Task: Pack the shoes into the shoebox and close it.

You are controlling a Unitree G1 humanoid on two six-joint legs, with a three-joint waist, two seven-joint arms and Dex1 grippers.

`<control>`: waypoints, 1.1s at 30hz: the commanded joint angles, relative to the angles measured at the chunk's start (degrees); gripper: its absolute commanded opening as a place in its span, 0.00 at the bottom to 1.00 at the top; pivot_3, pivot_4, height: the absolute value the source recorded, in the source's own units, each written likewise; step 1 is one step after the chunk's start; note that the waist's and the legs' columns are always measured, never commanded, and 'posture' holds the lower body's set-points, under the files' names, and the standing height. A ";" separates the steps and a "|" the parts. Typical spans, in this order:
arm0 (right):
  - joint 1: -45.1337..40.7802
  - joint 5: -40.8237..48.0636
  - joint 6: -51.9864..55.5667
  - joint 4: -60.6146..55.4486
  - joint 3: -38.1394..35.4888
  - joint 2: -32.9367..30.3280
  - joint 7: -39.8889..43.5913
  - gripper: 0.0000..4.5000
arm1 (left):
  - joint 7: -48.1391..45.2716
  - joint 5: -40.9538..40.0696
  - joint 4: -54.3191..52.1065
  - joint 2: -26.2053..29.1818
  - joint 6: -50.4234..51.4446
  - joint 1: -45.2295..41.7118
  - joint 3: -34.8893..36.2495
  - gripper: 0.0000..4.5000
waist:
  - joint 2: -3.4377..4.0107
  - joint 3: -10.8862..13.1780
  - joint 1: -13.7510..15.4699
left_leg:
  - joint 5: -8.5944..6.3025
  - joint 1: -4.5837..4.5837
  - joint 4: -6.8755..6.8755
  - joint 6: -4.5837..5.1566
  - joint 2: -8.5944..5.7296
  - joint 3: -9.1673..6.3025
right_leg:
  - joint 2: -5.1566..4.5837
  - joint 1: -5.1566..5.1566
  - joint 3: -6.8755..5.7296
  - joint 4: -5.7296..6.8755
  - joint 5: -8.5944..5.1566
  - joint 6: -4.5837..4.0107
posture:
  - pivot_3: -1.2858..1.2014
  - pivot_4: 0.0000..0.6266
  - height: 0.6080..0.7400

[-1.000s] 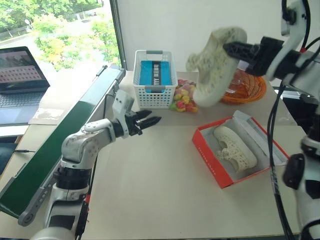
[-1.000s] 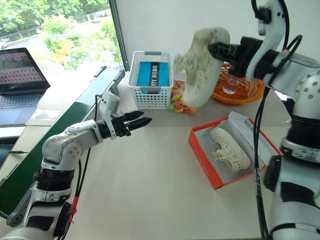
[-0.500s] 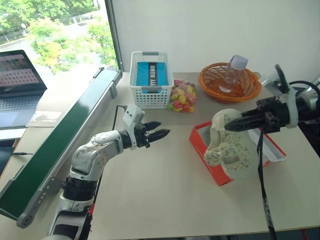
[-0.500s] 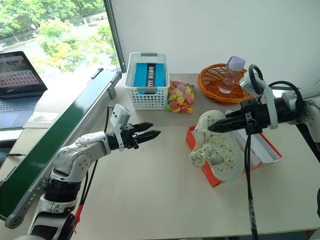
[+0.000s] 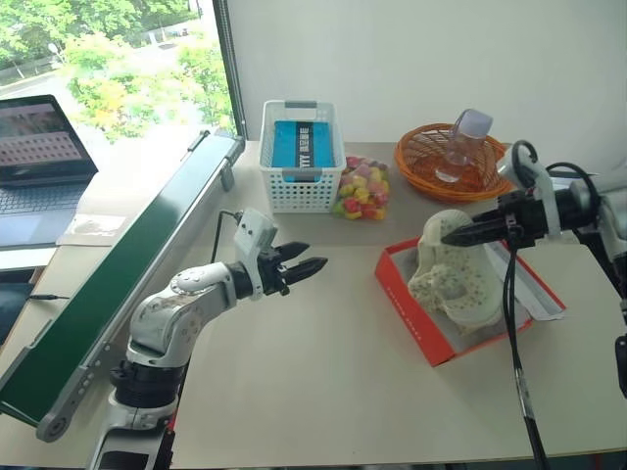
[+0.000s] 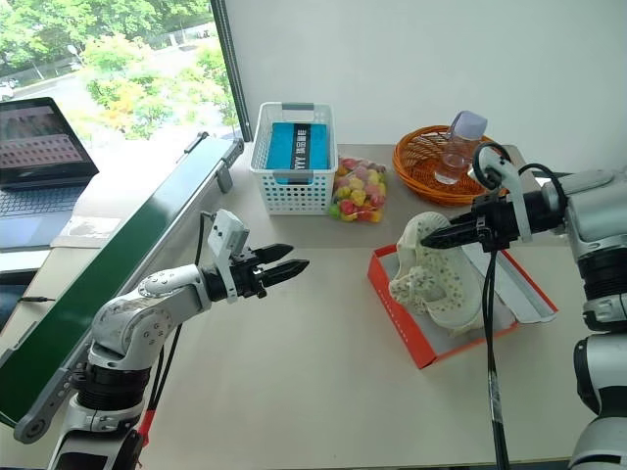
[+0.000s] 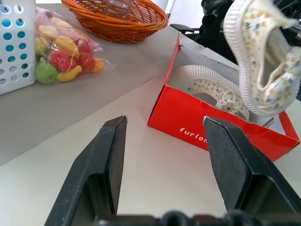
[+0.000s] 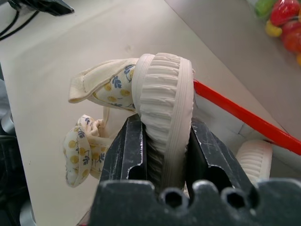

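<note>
The left gripper point(image 5: 312, 262) hovers over the middle of the beige desk point(image 5: 323, 392), its black fingers point(image 7: 106, 160) apart and holding nothing. Toward the right edge lies the flat red cardboard shoebox point(image 5: 416, 311), open, with one cream flower-patterned shoe point(image 7: 207, 84) already inside. The right gripper point(image 5: 453, 237) has come down from high above the desk; its fingers are clamped on the ribbed sole of the second cream shoe point(image 5: 449, 279), which now hangs upright just over the box. So I judge the release is near and closing the lid remains. The hanging shoe hides most of the first one, and the lid point(image 5: 534, 284) is partly covered by the arm.
</note>
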 commanded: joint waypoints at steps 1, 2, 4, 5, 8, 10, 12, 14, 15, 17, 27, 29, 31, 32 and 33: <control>-0.35 -2.21 -3.18 2.43 -1.02 0.66 3.04 0.15 | 0.39 -0.88 -2.48 0.39 0.37 -0.35 1.11 0.61 | 0.00 0.00 0.00 | 0.00 0.00 0.00 0.00 0.00 0.00 | 0.00 0.00 0.00 0.00 0.00 0.00 | 0.52 0.24 1.00; 0.02 -2.91 -3.47 3.68 -0.77 1.47 2.71 0.15 | 0.42 -0.89 -2.37 0.47 0.42 -0.51 1.10 0.61 | 0.00 0.00 -0.01 | 0.00 0.00 0.00 0.00 -0.01 0.00 | 0.00 0.00 0.00 0.00 0.00 0.00 | 0.52 0.24 1.00; 0.25 -4.87 -3.27 6.74 -0.04 3.12 1.22 0.15 | 0.52 -0.98 -2.16 0.52 0.57 -0.94 1.08 0.61 | 0.00 0.00 -0.02 | 0.00 0.01 0.00 0.00 0.00 -0.01 | 0.00 0.03 -0.01 0.00 0.00 0.01 | 0.52 0.24 1.00; 0.27 -5.94 -3.66 8.13 0.24 3.74 0.58 0.15 | 0.54 -1.01 -2.06 0.53 0.64 -1.14 1.09 0.61 | 0.00 0.00 -0.02 | 0.00 0.01 0.01 0.00 -0.01 -0.01 | 0.00 0.03 -0.01 0.01 0.01 0.01 | 0.52 0.24 1.00; 0.46 -7.59 -3.62 11.41 0.11 5.56 0.51 0.15 | 0.54 -1.02 -1.87 0.53 0.71 -1.43 1.14 0.61 | 0.00 0.00 -0.04 | 0.00 0.05 0.03 0.00 -0.02 0.00 | 0.00 0.06 0.00 0.05 0.01 0.01 | 0.52 0.24 1.00; 0.63 -8.42 -4.21 13.43 -0.11 6.70 0.69 0.15 | 0.58 -0.94 -1.83 0.52 0.71 -1.50 1.09 0.61 | 0.00 0.00 -0.03 | 0.00 0.05 0.04 0.00 -0.02 0.00 | 0.00 0.06 0.00 0.05 0.01 0.01 | 0.52 0.24 1.00; 1.16 -9.12 -5.06 15.39 -0.15 7.67 0.89 0.15 | 0.73 -0.88 -2.01 0.46 0.76 -1.43 1.01 0.61 | 0.00 0.00 -0.03 | 0.00 0.05 0.03 0.00 -0.02 -0.01 | 0.01 0.07 -0.01 0.06 0.01 0.01 | 0.52 0.24 1.00; 1.73 -9.38 -5.30 18.37 -0.74 9.08 0.51 0.15 | 0.98 -0.91 -2.48 0.39 0.86 -1.16 0.97 0.61 | 0.00 0.00 -0.02 | 0.00 0.06 0.04 0.00 -0.02 -0.02 | 0.01 0.10 -0.02 0.05 0.01 0.01 | 0.52 0.24 1.00; 2.16 -9.64 -5.39 19.92 -0.99 9.84 -0.04 0.15 | 1.17 -0.89 -2.76 0.39 0.91 -0.96 0.99 0.61 | 0.00 0.00 -0.02 | 0.00 0.10 0.04 0.00 -0.02 -0.02 | 0.01 0.14 -0.02 0.05 0.01 0.01 | 0.52 0.24 1.00; 3.33 -11.23 -7.17 22.26 -0.58 10.84 -1.15 0.15 | 1.50 -0.89 -3.20 0.38 0.97 -0.72 1.04 0.61 | 0.00 0.00 0.03 | 0.00 0.19 0.04 0.00 -0.02 -0.02 | 0.01 0.22 -0.03 0.05 0.01 0.02 | 0.52 0.24 1.00; 7.53 -18.24 -11.14 29.97 0.77 16.58 -9.94 0.15 | 2.44 -1.02 -4.57 0.63 1.62 -0.28 1.56 0.61 | -0.41 -0.30 0.03 | 0.00 0.41 0.02 -0.01 0.00 -0.04 | 0.04 0.43 -0.04 0.07 0.00 0.01 | 0.52 0.24 1.00; 8.05 -20.89 -13.11 30.53 1.80 17.08 -12.81 0.15 | 2.48 -0.91 -4.49 0.61 1.71 -0.49 1.57 0.61 | -0.69 -0.51 0.06 | -0.01 0.57 0.01 -0.02 0.02 -0.07 | 0.05 0.63 -0.08 0.04 -0.01 0.00 | 0.52 0.24 1.00; 8.83 -24.61 -15.84 29.53 4.06 17.63 -16.27 0.15 | 2.58 -0.85 -4.48 0.61 1.71 -0.54 1.61 0.61 | -0.95 -0.69 0.06 | -0.01 0.72 0.02 -0.03 0.01 -0.12 | 0.03 0.86 -0.16 -0.05 -0.01 0.00 | 0.52 0.24 1.00; 9.17 -26.21 -16.98 28.84 5.07 17.70 -17.34 0.15 | 2.62 -0.82 -4.47 0.59 1.68 -0.56 1.58 0.61 | -1.15 -0.82 0.05 | -0.03 0.88 0.01 -0.04 0.02 -0.15 | 0.02 1.04 -0.20 -0.11 -0.02 -0.01 | 0.52 0.24 1.00; 9.55 -27.36 -18.09 27.98 5.84 17.73 -17.53 0.15 | 2.65 -0.78 -4.42 0.57 1.64 -0.61 1.54 0.61 | -1.31 -0.96 0.06 | -0.05 1.09 -0.02 -0.06 0.02 -0.15 | 0.00 1.26 -0.23 -0.17 -0.05 -0.04 | 0.52 0.24 1.00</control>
